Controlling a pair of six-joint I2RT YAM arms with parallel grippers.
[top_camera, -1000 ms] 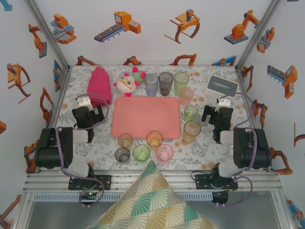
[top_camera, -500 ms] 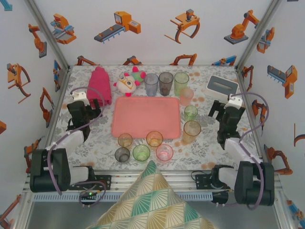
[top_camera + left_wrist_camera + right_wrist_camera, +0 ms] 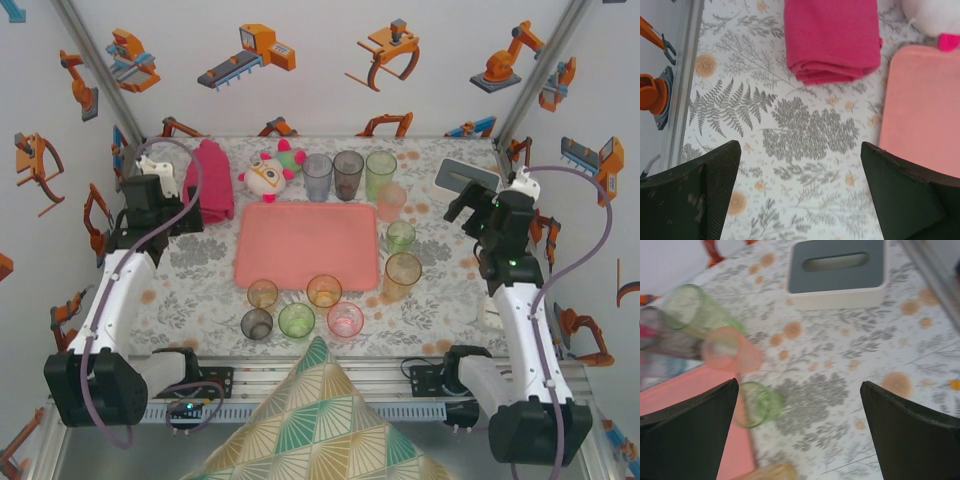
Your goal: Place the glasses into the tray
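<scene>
Heads up, your right wrist view is pretty blurry: the glasses [image 3: 731,351] on its left smear together, and the amber one is chopped off by the bottom edge. The tray [image 3: 920,115] runs off the right edge of the left wrist view. From above it lies flat mid surface [image 3: 440,300], long axis left to right, glasses upright around it, none inside. Left claw [image 3: 799,150] and right claw [image 3: 799,390] are both spread wide, holding nothing.
</scene>
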